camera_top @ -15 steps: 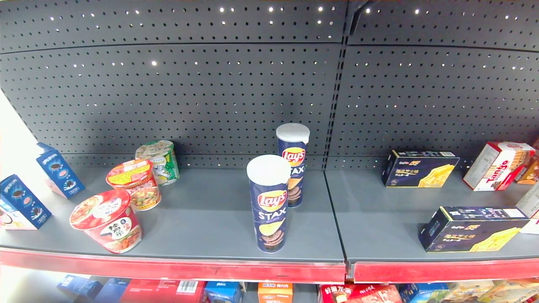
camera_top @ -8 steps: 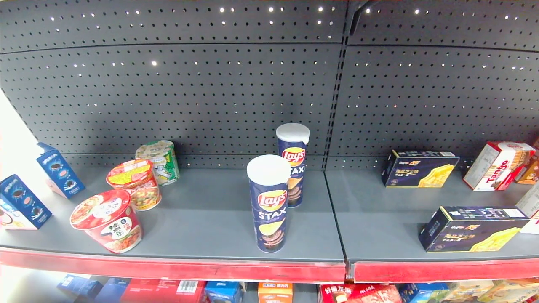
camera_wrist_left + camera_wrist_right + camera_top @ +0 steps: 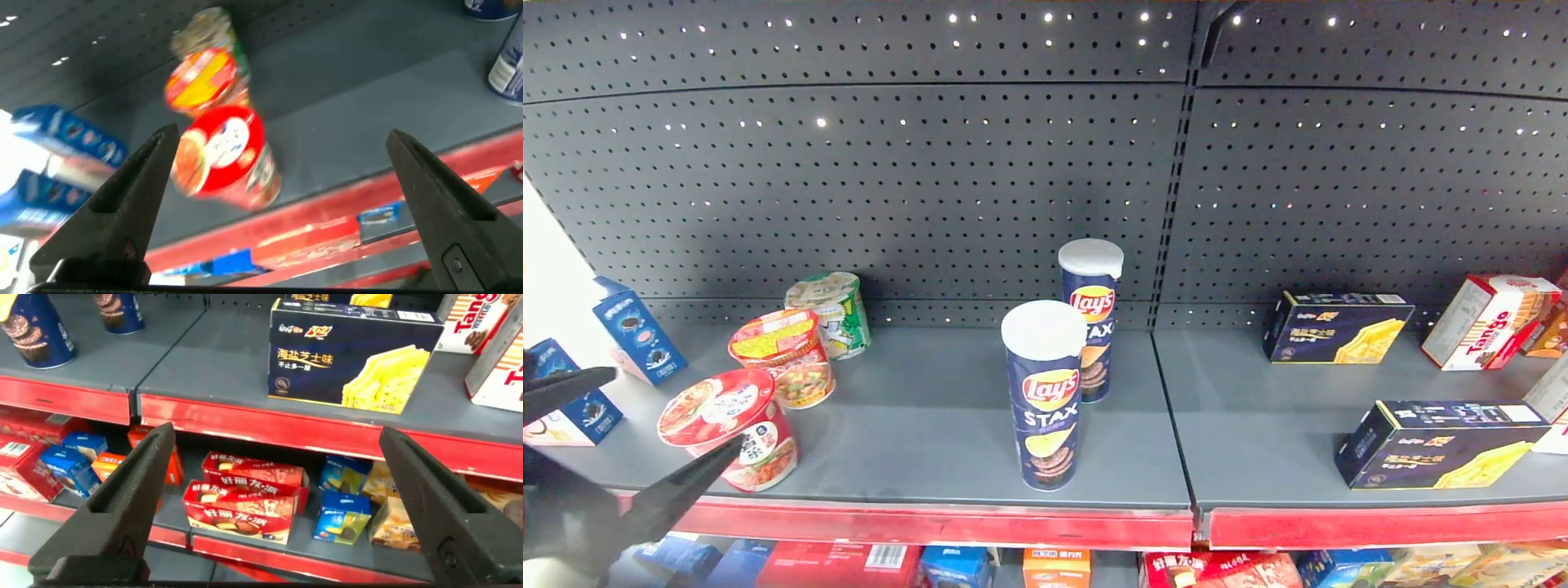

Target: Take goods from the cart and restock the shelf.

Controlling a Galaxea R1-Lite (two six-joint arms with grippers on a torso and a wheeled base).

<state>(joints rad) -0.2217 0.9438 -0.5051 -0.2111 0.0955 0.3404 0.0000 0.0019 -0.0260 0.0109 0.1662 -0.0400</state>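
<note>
At the far left of the grey shelf (image 3: pixel 915 425) stand two blue cookie boxes (image 3: pixel 637 339), one nearer the red front edge than the other. Just in front of them, at the shelf's near left corner, is the left gripper (image 3: pixel 678 406), its two dark fingers spread wide apart; one finger crosses the nearer cookie box and the other crosses the foot of a red noodle cup (image 3: pixel 731 429). From the left wrist, that cup shows in the gap between the spread fingers, on the shelf beyond them. Behind the red cup stands a yellow-lidded cup (image 3: pixel 784 355), and farther back, near the pegboard (image 3: pixel 931 188), a green cup (image 3: pixel 833 314). All three cups tilt slightly. Toward the middle stand two upright chip cans with white lids, the near can (image 3: pixel 1045 392) close to the front edge and the far can (image 3: pixel 1090 318) just behind it and slightly right. In the right bay lie two dark blue cracker boxes, the far box (image 3: pixel 1339 327) by the pegboard and the near box (image 3: pixel 1437 445) by the front edge. A red-and-white wafer box (image 3: pixel 1486 318) leans at the far right. The right gripper (image 3: pixel 275 437) is out in front of this bay, fingers spread wide, facing red snack boxes (image 3: pixel 245 498) on the lower shelf.
</note>
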